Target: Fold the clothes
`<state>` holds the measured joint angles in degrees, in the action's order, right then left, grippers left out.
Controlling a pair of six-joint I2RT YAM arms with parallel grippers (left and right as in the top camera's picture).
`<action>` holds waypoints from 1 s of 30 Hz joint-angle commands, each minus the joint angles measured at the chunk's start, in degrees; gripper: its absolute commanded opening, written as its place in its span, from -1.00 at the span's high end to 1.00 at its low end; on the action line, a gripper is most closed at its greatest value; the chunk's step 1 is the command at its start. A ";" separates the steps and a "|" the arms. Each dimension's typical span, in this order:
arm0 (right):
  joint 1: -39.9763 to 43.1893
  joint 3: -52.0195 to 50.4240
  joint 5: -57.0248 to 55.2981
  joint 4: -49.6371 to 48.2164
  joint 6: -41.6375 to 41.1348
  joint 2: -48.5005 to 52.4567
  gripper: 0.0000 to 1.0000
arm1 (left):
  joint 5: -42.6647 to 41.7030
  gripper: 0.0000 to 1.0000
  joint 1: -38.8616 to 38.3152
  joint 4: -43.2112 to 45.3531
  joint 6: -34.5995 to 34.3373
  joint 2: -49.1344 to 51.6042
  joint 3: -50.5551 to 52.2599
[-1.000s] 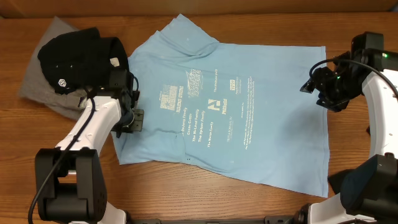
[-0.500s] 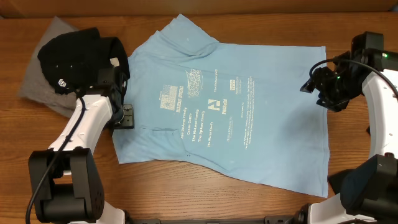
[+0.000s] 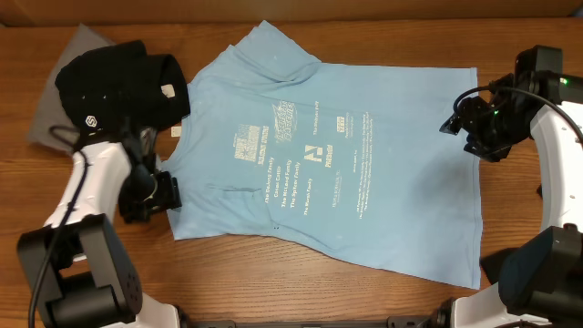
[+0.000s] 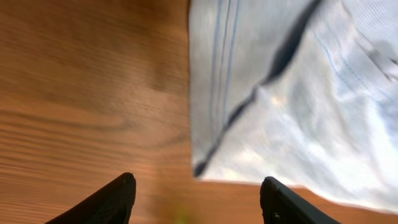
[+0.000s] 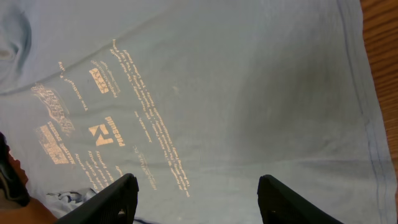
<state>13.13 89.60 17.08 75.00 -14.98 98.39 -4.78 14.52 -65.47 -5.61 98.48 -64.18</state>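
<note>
Hovering with left fingers (image 4: 106,202) and right fingers (image 5: 109,199) spread empty, I should pinch the light blue T-shirt (image 4: 280,112) corner just ahead, between the left pair.

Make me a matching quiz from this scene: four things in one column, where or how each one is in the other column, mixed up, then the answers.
Column one:
1. light blue T-shirt
2. black shirt
3. grey shirt
4. left tool

Column two:
A. upper left of the overhead view, partly under another garment
B. open, holding nothing, beside a garment's edge
C. spread flat in the middle
D. bunched on top of another garment

Pairs: 1-C, 2-D, 3-A, 4-B
</note>
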 commanded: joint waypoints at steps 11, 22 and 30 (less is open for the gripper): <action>-0.02 0.35 -0.52 -1.22 0.02 -1.40 -0.32 | -12.76 -0.18 -0.31 3.50 0.72 -0.87 7.65; -0.02 0.35 -0.48 -2.05 0.00 -1.40 -0.41 | -10.08 0.00 -0.28 12.22 0.63 -0.87 14.82; -0.02 0.35 -0.52 -1.46 -0.02 -1.40 -0.43 | 1.46 0.92 0.15 12.87 -0.72 -0.87 14.91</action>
<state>13.13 89.60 17.12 73.32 -15.00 98.39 -10.31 14.61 -53.58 -5.93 97.73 -50.15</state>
